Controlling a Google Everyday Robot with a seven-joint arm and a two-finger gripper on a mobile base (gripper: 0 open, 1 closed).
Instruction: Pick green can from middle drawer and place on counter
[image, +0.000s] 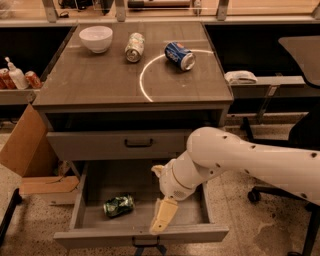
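Observation:
The green can (119, 205) lies on its side in the front left of the open middle drawer (140, 235). My gripper (155, 200) hangs over the drawer's middle, to the right of the can and apart from it. Its pale fingers (163, 216) are spread open and hold nothing. The white arm reaches in from the right. The counter (100, 82) with its thin white arc is above the drawers.
On the counter are a white bowl (96, 38), a pale can (134, 47) and a blue can (180, 55). The upper drawer front (125, 144) is closed. A cardboard box (25, 147) stands to the left. A chair (300, 55) and side shelves are on the right.

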